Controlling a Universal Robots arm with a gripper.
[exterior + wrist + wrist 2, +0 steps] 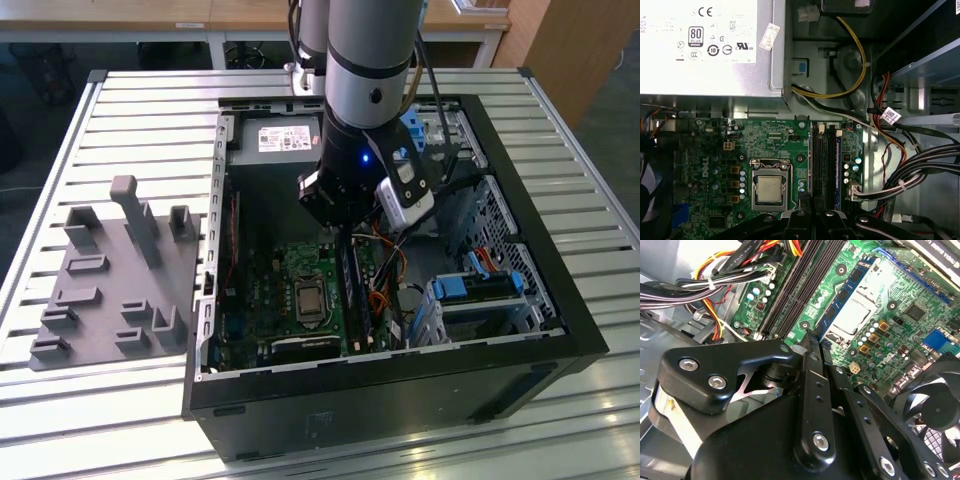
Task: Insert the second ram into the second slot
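Note:
My gripper point(342, 228) reaches down into the open computer case point(560, 300), just above the black memory slots point(352, 290). In the second wrist view the black fingertips point(810, 342) stand close together. The second ram point(845, 295), a blue stick with dark chips, runs out from between them. It hangs tilted over the board, between the slots point(785, 295) and the processor socket point(862, 305). In the first wrist view the gripper point(812, 216) lines up with the slots point(822, 165), and a thin blue edge point(837, 170) lies along their side.
The power supply point(705, 45) lies just beyond the board. Cable bundles point(910, 175) crowd the side of the slots away from the socket point(769, 189). A fan point(935, 405) and a drive cage point(480, 290) are nearby. A grey holder block point(110, 270) lies on the slatted table outside the case.

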